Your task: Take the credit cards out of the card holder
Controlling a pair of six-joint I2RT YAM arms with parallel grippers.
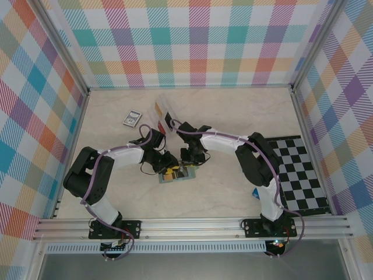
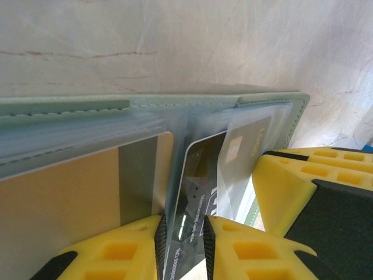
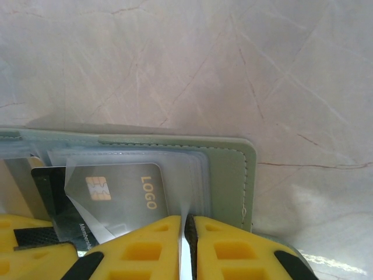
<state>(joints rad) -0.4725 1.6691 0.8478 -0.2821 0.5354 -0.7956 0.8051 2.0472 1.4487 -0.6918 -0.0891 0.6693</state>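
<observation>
Card holder [image 1: 178, 175] lies open on the desk [image 1: 245, 122], toward 7 o'clock of its centre, largely covered from above by both wrists; left tool [image 2: 182, 227] part open astride a dark card [image 2: 195, 186], its lower end cut off; right tool [image 3: 187, 224] nearly together on a thin clear sleeve edge of the card holder, contact hard to make out; grey chip card [image 3: 125, 189] sleeved; tan card [image 2: 64, 198] at 9 o'clock, cropped.
</observation>
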